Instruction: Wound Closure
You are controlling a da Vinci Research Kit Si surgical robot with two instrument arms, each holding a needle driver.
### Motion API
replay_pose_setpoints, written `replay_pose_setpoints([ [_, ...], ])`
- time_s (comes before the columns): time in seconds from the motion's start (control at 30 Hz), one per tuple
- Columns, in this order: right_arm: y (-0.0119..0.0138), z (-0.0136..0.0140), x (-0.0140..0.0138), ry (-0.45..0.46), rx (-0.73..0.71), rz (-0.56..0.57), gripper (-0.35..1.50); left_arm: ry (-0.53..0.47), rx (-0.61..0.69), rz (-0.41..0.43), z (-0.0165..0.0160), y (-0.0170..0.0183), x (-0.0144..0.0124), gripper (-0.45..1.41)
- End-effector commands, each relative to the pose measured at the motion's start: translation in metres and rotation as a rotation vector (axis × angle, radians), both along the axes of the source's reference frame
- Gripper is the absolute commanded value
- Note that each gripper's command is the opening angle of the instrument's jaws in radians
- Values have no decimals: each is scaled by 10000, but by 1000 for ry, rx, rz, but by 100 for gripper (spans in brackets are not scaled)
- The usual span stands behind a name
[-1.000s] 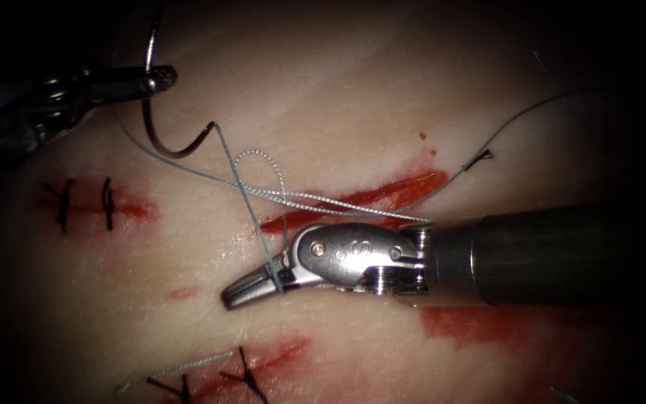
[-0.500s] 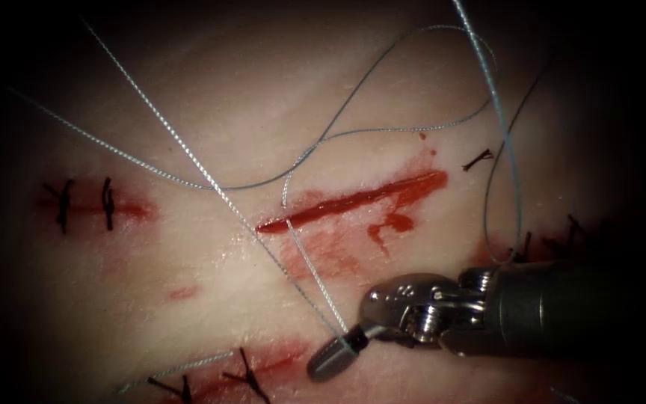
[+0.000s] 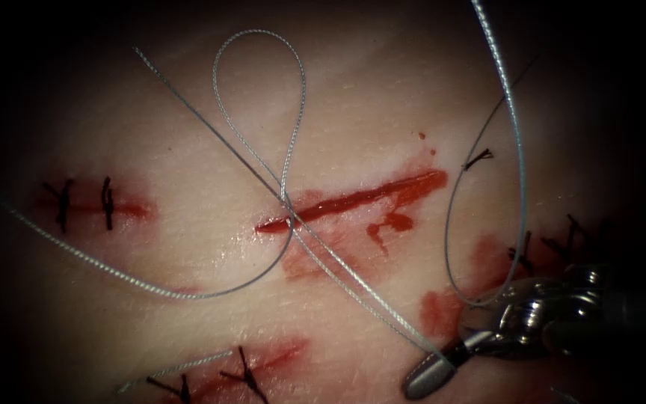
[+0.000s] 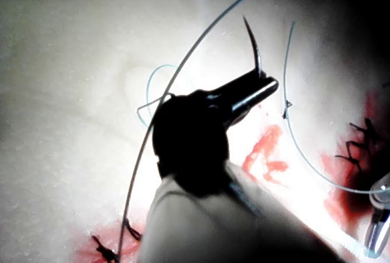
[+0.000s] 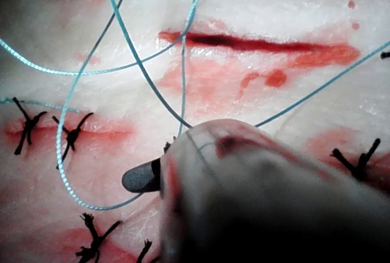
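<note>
Right end effector (image 3: 443, 360) clenched on thread (image 3: 353, 280), left end effector (image 4: 259, 87) grasping needle (image 4: 253, 49)

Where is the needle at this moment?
The left wrist view shows the needle clamped in the left tool, held above the tissue and not in it, its tip rising past the jaws, with the thread beside it.

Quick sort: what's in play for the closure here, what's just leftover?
In play: open cut; thread, held by right tool; needle, clear of the tissue, held by left tool.
Leftover: dark finished stitches; cut thread end; red fluid.
</note>
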State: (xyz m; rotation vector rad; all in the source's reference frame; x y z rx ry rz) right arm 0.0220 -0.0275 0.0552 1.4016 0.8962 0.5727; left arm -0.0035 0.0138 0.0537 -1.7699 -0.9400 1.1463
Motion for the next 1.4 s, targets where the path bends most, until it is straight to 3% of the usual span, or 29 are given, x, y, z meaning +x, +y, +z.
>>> replay_pose_setpoints([
  [0.03,8,4,16,45,-18,57,-35,-18,32,52,16,-13,-23,-45],
  [0.13,28,2,26,114,-79,168,-35,-70,95,188,45,-55,-77,-45],
  [0.3,58,-3,36,131,-190,289,4,-133,131,374,60,-108,-136,-45],
  [0.37,66,-4,36,131,-231,328,15,-161,136,434,50,-117,-145,-45],
  [0.5,78,-5,35,104,-272,399,22,-211,135,531,19,-130,-149,-45],
  [0.6,81,-6,35,81,-294,444,41,-224,147,595,2,-140,-144,-45],
  [0.67,81,-6,36,68,-309,467,62,-218,157,635,-7,-141,-142,-45],
  [0.7,81,-6,36,69,-308,470,54,-224,149,639,-11,-140,-141,-45],
  [0.77,78,-3,35,78,-307,456,21,-224,142,641,-21,-133,-139,-45],
  [0.83,73,1,35,85,-310,450,17,-226,123,632,-31,-127,-134,-45],
  [0.9,60,12,35,41,-224,438,7,-234,78,582,-47,-113,-123,-45],
  [1.0,42,26,33,-56,-171,400,12,-240,22,519,-63,-92,-111,-45],
  [1.1,25,43,28,-180,-206,336,10,-245,-28,442,-82,-70,-94,-45],
  [1.13,15,54,29,-287,-235,292,12,-246,-48,420,-93,-62,-86,-45],
  [1.23,5,66,37,-444,-242,252,21,-251,-69,396,-107,-60,-85,-45],
  [1.4,6,71,53,-490,-158,289,22,-256,-74,399,-112,-67,-93,-45],
])
